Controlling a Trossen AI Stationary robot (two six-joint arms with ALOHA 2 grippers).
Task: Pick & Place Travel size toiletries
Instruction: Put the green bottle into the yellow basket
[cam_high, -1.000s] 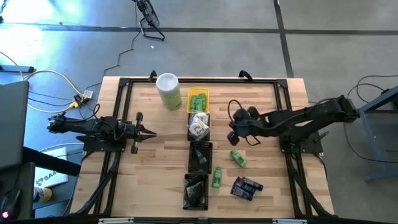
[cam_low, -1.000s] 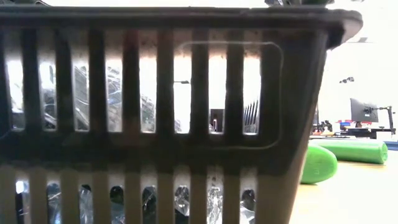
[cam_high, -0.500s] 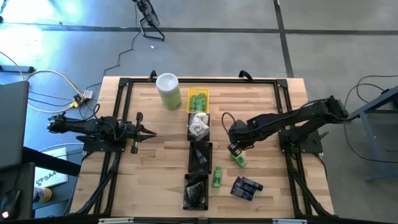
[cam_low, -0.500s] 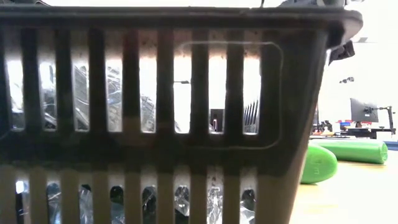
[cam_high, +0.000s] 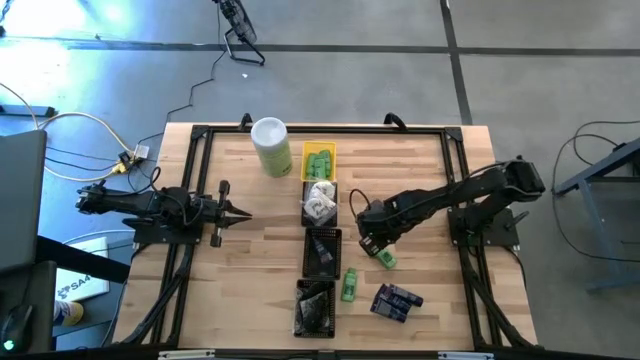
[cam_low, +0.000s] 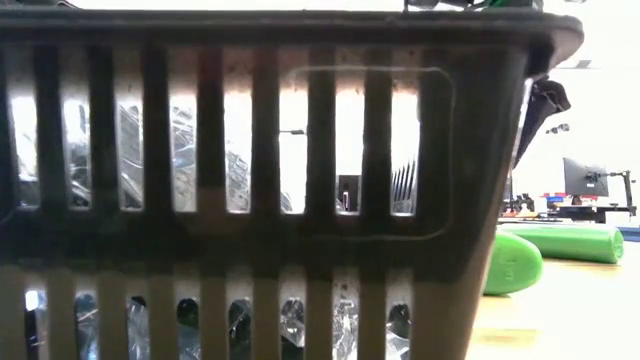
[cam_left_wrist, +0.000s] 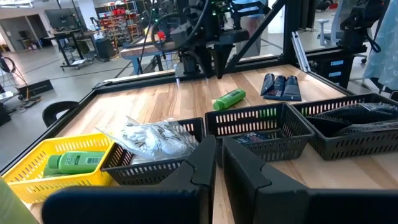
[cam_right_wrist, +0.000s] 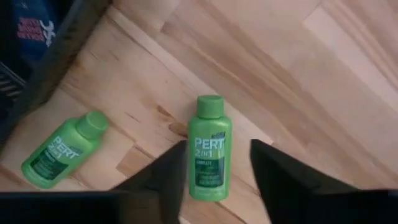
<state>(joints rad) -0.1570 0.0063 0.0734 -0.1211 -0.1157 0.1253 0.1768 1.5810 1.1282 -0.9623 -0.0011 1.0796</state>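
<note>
**Right tool lowered over green bottle**

Moved: right tool (cam_high: 372, 243) has swung toward the desk's middle and down. Its fingers stand spread, straddling a green bottle (cam_right_wrist: 209, 149) lying flat on the desk beside the black baskets (cam_high: 322, 250). A second bottle (cam_right_wrist: 60, 150) lies near. Advice: centre on the body, descend fully, then close. Left tool (cam_high: 240, 212) pressed together, idle at the left edge.

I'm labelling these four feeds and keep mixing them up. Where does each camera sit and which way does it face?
High: overhead, straight down; table, both arms.
Low: table height, facing a black basket; a dark arm part shows beside it.
Left wrist: past shut left gripper, across the baskets.
Right wrist: down between open right gripper fingers at a green bottle.
Shared: that bottle shows overhead too.
</note>
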